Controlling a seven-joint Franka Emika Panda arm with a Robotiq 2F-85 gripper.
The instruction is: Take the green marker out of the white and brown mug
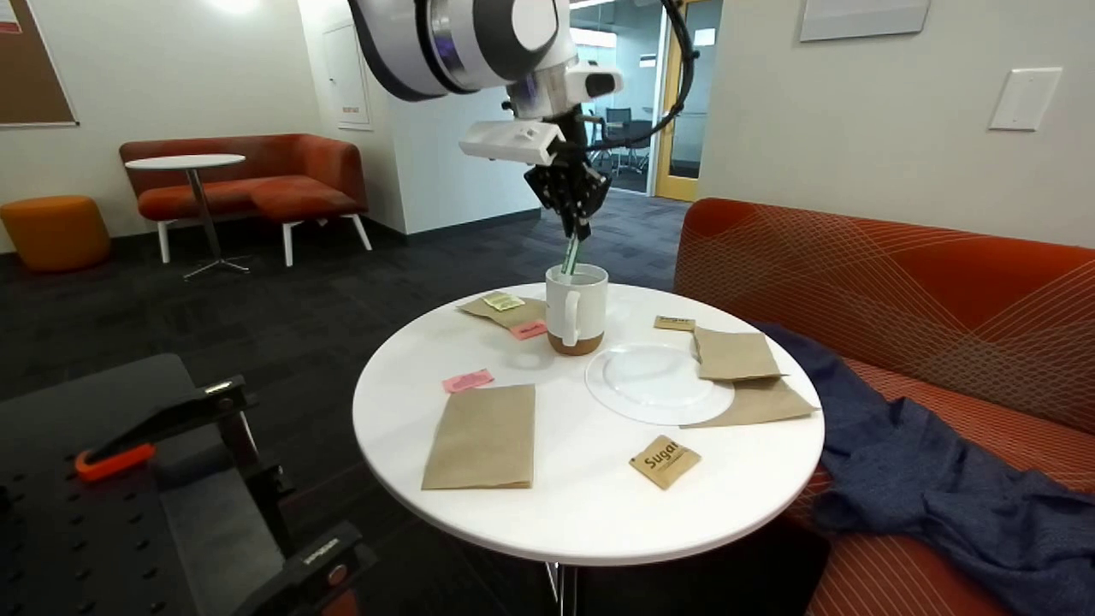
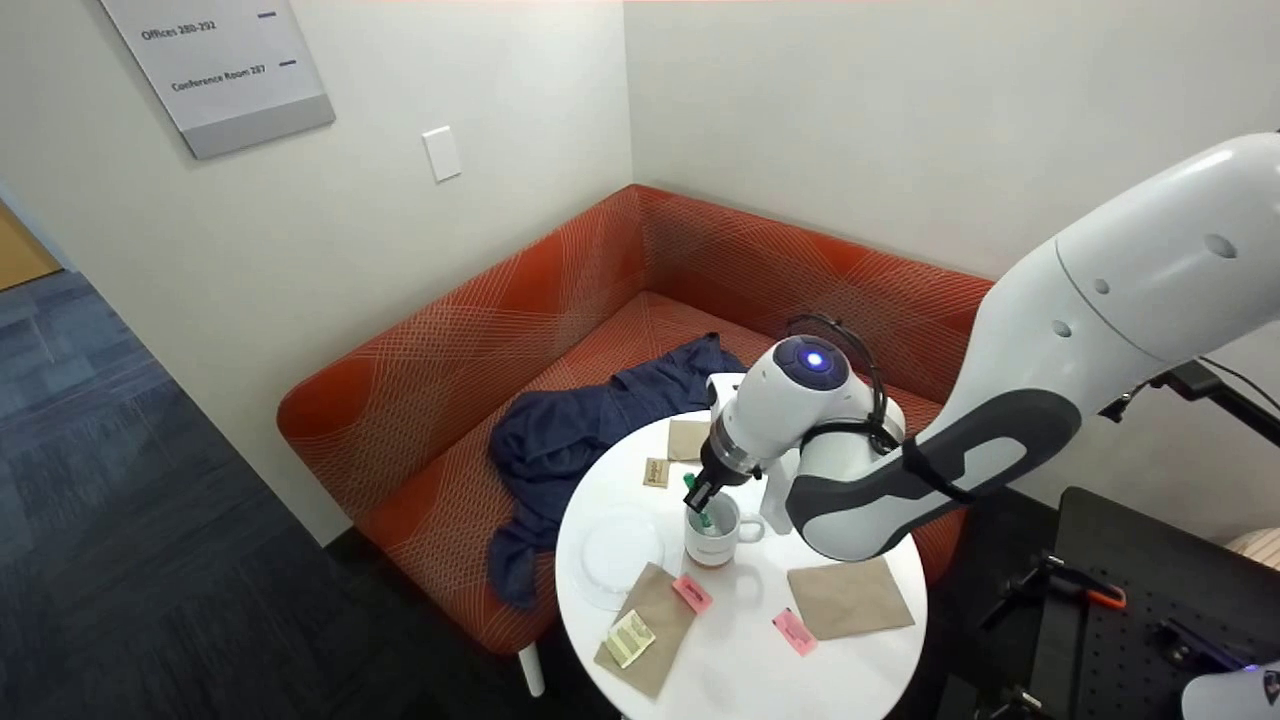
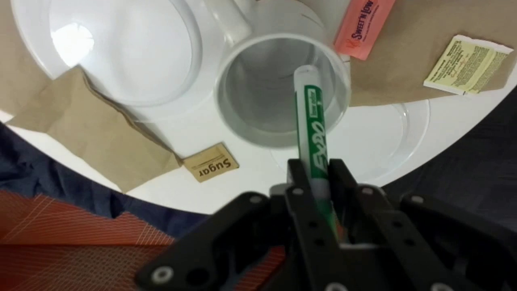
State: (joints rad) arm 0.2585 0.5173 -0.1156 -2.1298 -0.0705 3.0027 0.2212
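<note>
The white and brown mug (image 1: 592,306) stands upright on the round white table (image 1: 599,513). It also shows in an exterior view (image 2: 708,547) and in the wrist view (image 3: 242,129), its mouth facing the camera. My gripper (image 3: 316,169) is shut on the green marker (image 3: 312,117), near the marker's green end. The gripper is above the mug in both exterior views (image 1: 582,229) (image 2: 697,495). The marker (image 1: 571,255) hangs tilted, its pale lower end at or just inside the mug's mouth. How deep that end sits is hard to tell.
A clear round plate (image 1: 659,389) lies beside the mug. Brown napkins (image 1: 481,441), a sugar packet (image 1: 665,462) and pink packets (image 1: 468,382) lie around on the table. A red sofa (image 1: 890,299) with a dark blue cloth (image 1: 932,479) borders the table.
</note>
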